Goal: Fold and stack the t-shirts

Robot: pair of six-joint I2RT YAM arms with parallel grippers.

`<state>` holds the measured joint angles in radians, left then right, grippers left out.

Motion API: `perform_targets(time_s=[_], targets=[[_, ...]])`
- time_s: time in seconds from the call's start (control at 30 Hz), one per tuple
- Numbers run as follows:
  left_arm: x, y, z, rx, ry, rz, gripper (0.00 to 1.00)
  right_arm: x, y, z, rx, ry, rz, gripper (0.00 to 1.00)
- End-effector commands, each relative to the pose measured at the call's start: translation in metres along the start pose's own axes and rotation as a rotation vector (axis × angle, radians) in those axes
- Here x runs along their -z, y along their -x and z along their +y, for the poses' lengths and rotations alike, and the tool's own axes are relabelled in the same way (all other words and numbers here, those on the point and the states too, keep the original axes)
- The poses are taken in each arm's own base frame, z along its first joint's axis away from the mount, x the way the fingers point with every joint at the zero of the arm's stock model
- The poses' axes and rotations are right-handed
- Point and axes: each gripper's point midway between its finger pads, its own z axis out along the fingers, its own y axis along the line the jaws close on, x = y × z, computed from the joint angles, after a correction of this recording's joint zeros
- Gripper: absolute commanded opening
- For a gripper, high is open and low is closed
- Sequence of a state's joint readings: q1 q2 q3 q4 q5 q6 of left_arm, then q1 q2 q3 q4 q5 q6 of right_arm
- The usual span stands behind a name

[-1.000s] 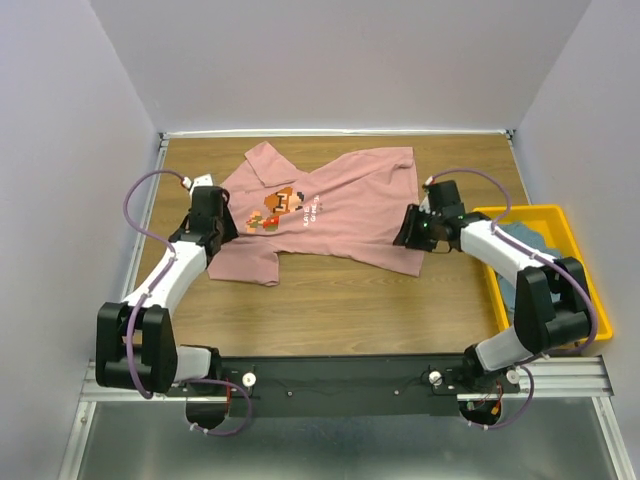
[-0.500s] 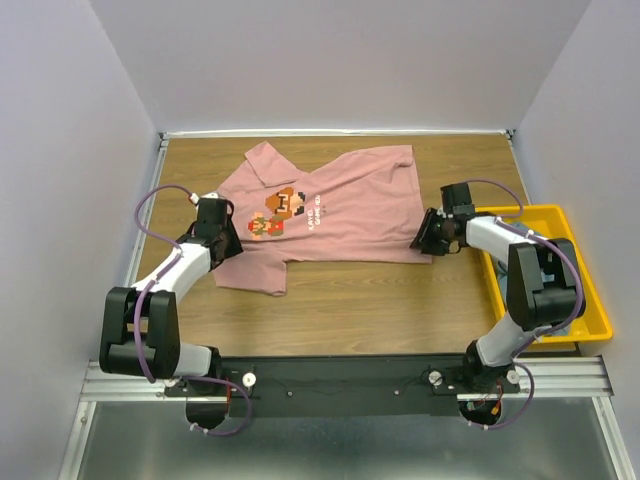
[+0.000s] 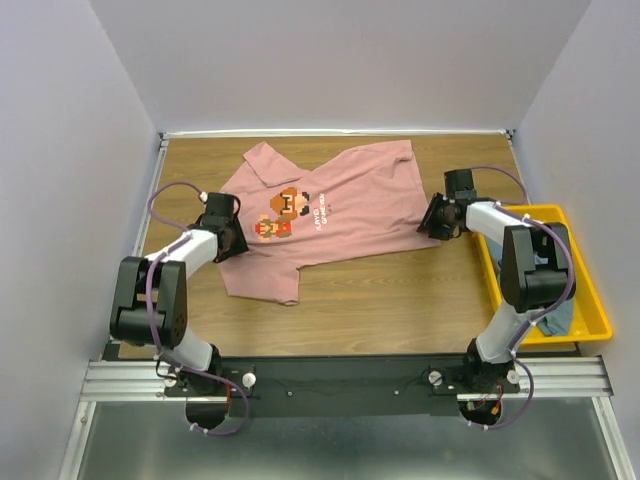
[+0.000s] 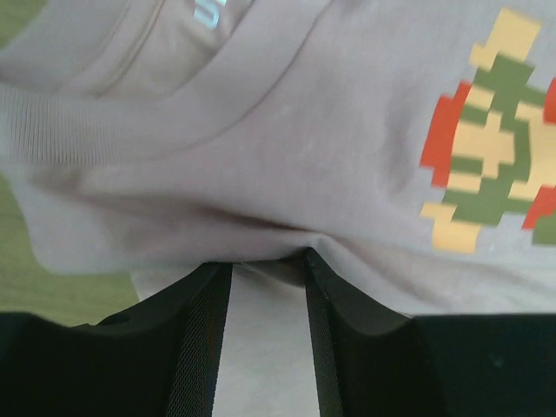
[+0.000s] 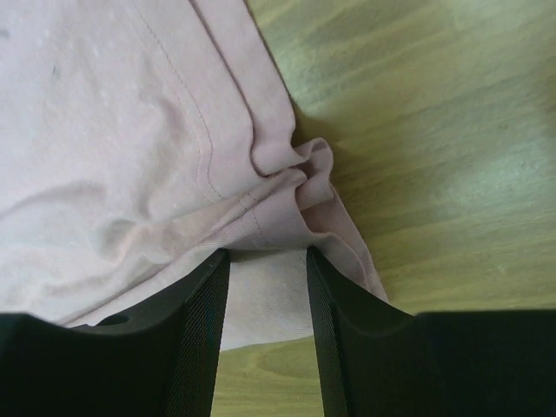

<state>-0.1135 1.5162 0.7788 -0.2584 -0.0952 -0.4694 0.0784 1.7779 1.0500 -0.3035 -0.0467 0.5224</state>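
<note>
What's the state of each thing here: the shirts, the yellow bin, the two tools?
pink t-shirt: unfolded, spread print-up on the table, a tool at each side.
yellow bin: upright, at the table's right edge.
blue-grey t-shirt: crumpled in the yellow bin, partly hidden.
left tool: part open on the pink t-shirt.
right tool: part open on the pink t-shirt.

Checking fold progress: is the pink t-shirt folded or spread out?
Spread out: the pink t-shirt lies mostly flat on the table, its whole front and print showing.
</note>
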Motion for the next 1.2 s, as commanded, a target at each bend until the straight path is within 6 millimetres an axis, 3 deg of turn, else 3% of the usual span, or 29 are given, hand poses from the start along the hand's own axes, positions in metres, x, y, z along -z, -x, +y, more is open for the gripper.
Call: perform_targets(time_s=[0.0, 0.17, 0.23, 0.33, 0.43, 0.47, 0.53, 0.6, 0.63, 0.67, 0.73, 0.77, 0.83, 0.87, 0.93, 0.97, 1.07, 1.17], targets=[[-0.019, 0.017, -0.009, -0.034, 0.013, 0.017, 0.47, -0.02, -0.009, -0.035, 0.006, -0.146, 0.034, 0.49], [-0.037, 0.058, -0.022, -0.053, 0.033, -0.013, 0.47, -0.031, 0.01, -0.046, -0.025, -0.185, 0.007, 0.49], [-0.045, 0.083, -0.032, -0.057, 0.034, -0.038, 0.47, -0.035, 0.019, -0.048, -0.027, -0.194, -0.002, 0.49], [-0.041, 0.116, -0.05, -0.047, 0.001, -0.087, 0.47, -0.032, 0.04, -0.04, -0.001, -0.172, -0.04, 0.5], [-0.015, 0.14, -0.066, -0.031, -0.042, -0.165, 0.47, -0.013, 0.056, -0.012, 0.049, -0.067, -0.073, 0.52], [0.003, 0.146, -0.068, -0.024, -0.06, -0.207, 0.5, 0.002, 0.058, 0.003, 0.096, -0.033, -0.096, 0.55], [0.023, 0.148, -0.067, -0.007, -0.079, -0.249, 0.51, 0.017, 0.057, 0.022, 0.162, 0.0, -0.121, 0.56], [0.053, 0.145, -0.059, 0.007, -0.088, -0.306, 0.55, 0.041, 0.048, 0.06, 0.278, 0.055, -0.16, 0.57], [0.062, 0.144, -0.054, 0.014, -0.084, -0.328, 0.6, 0.05, 0.03, 0.086, 0.374, 0.097, -0.158, 0.57], [0.08, 0.137, -0.045, 0.022, -0.079, -0.365, 0.63, 0.057, 0.024, 0.101, 0.42, 0.122, -0.172, 0.57], [0.096, 0.129, -0.037, 0.027, -0.075, -0.394, 0.66, 0.072, 0.007, 0.13, 0.52, 0.17, -0.193, 0.57], [0.103, 0.124, -0.032, 0.028, -0.074, -0.403, 0.7, 0.08, -0.015, 0.155, 0.634, 0.211, -0.194, 0.57], [0.12, 0.108, -0.019, 0.032, -0.063, -0.423, 0.71, 0.085, -0.038, 0.178, 0.746, 0.248, -0.196, 0.57], [0.125, 0.103, -0.013, 0.037, -0.052, -0.426, 0.74, 0.09, -0.064, 0.202, 0.853, 0.299, -0.187, 0.56], [0.142, 0.095, -0.005, 0.047, -0.06, -0.473, 0.77, 0.093, -0.09, 0.226, 0.949, 0.346, -0.181, 0.56], [0.148, 0.093, 0.0, 0.056, -0.051, -0.496, 0.77, 0.098, -0.116, 0.249, 1.029, 0.4, -0.174, 0.55], [0.168, 0.089, 0.013, 0.093, -0.044, -0.587, 0.91, 0.1, -0.163, 0.284, 1.137, 0.492, -0.146, 0.55], [0.191, 0.091, 0.025, 0.127, -0.033, -0.681, 0.95, 0.087, -0.2, 0.31, 1.211, 0.509, -0.126, 0.55]])
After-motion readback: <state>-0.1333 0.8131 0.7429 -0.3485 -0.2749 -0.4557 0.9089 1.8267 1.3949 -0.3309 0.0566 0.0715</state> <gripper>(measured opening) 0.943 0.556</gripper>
